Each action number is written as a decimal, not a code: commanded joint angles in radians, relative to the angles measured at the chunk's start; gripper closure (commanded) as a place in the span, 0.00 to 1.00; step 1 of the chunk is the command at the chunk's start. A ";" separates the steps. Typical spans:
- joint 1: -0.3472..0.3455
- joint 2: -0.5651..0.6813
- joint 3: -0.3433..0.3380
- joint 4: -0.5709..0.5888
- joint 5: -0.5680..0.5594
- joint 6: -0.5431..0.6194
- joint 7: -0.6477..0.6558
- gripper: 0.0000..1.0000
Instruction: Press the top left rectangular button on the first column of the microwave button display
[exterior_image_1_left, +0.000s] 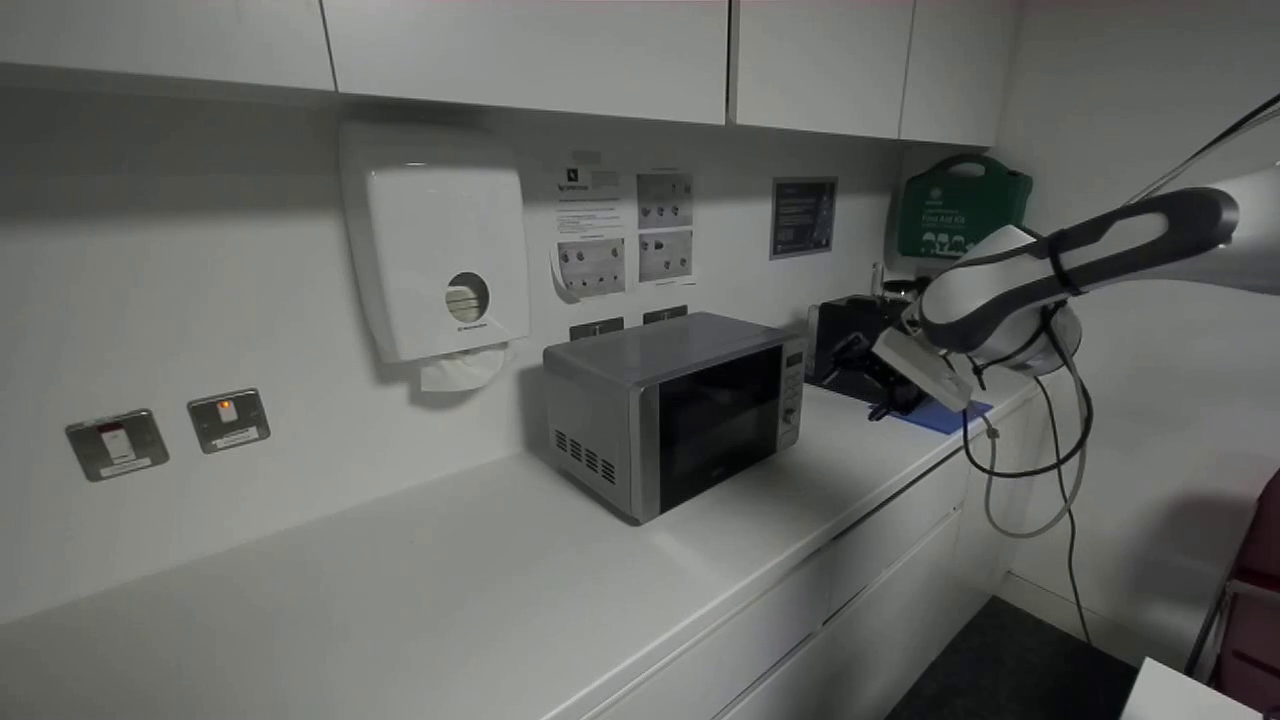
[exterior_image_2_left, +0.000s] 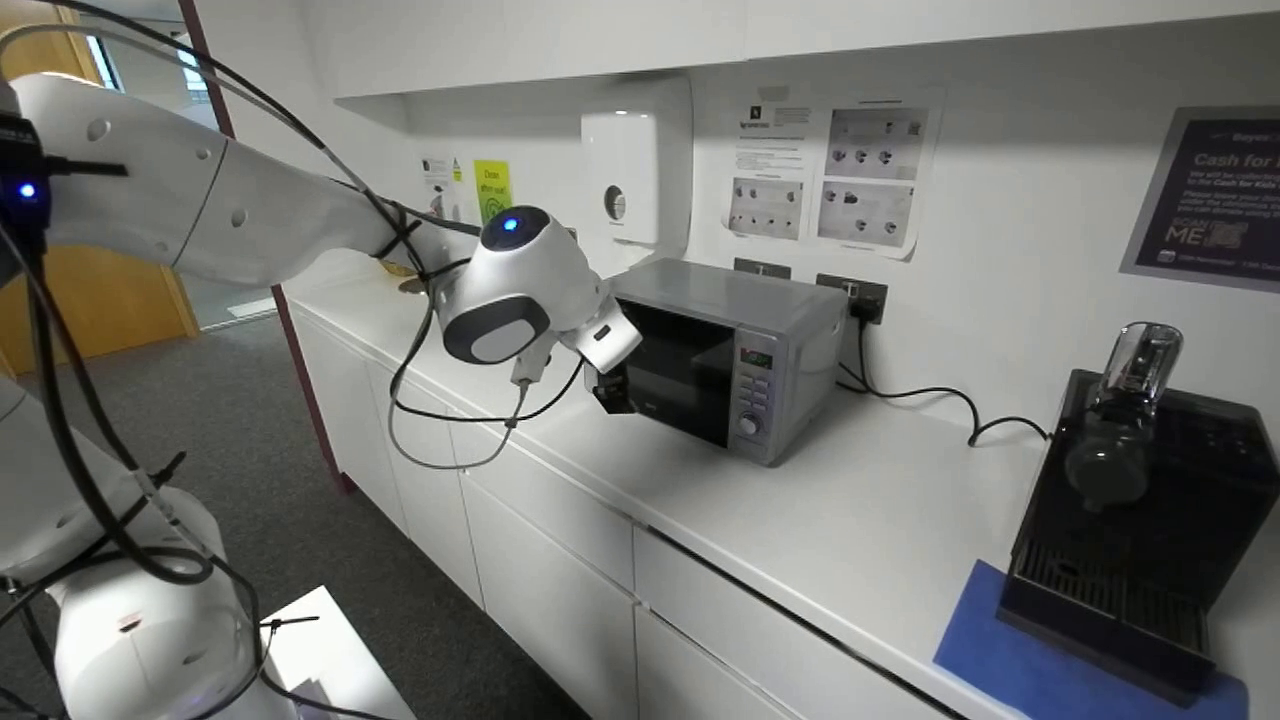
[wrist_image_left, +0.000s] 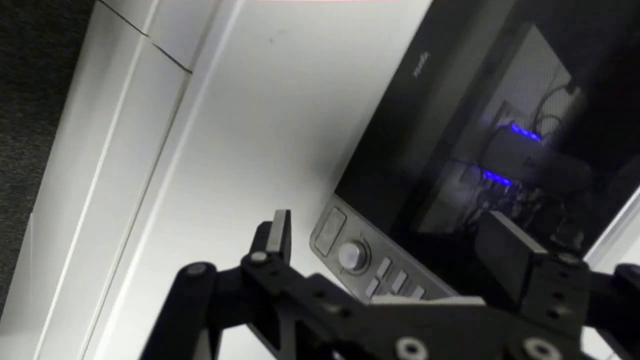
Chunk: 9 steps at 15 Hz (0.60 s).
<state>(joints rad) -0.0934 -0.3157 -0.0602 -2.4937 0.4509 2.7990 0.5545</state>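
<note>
1. Nearest the wrist camera is the gripper (wrist_image_left: 387, 225), dark and seen across the bottom of that view; its fingers (wrist_image_left: 276, 235) stand well apart, with a wide gap between them.
2. Beyond the fingertips, the silver-grey microwave (exterior_image_1_left: 670, 415) stands upright on the white counter (exterior_image_1_left: 480, 590), closer to the back edge than to the front edge. Its dark glass door (wrist_image_left: 440, 150) is closed and faces the front edge at a slant.
3. Beside the door, the control panel (exterior_image_2_left: 757, 400) carries a lit display (exterior_image_2_left: 756, 358), small rectangular buttons (wrist_image_left: 399, 281) and, below them, a round knob (wrist_image_left: 352, 256). In the wrist view the gripper's body covers the display end of the panel, so the top left button cannot be made out there.
4. From beyond the front edge, the arm (exterior_image_2_left: 270, 215) reaches in over the counter, its cables (exterior_image_2_left: 440, 465) looping below it. The gripper is apart from the microwave.
5. Further along the counter, past the panel end of the microwave, sits a black coffee machine (exterior_image_2_left: 1140, 545); a blue sheet (exterior_image_2_left: 985, 640) under it spreads toward the front edge.
6. Above the back edge, the wall bears a white towel dispenser (exterior_image_1_left: 440, 240) and printed sheets (exterior_image_1_left: 590, 265). By the back corner, beyond the coffee machine, is a green first aid kit (exterior_image_1_left: 965, 210).
</note>
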 joint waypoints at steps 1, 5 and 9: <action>0.029 0.083 -0.050 0.054 0.114 0.196 -0.032 0.00; 0.113 0.134 -0.109 0.097 0.248 0.426 -0.088 0.32; 0.212 0.150 -0.168 0.124 0.243 0.538 -0.088 0.65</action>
<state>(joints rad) 0.0364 -0.1843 -0.1747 -2.4079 0.6728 3.2644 0.4934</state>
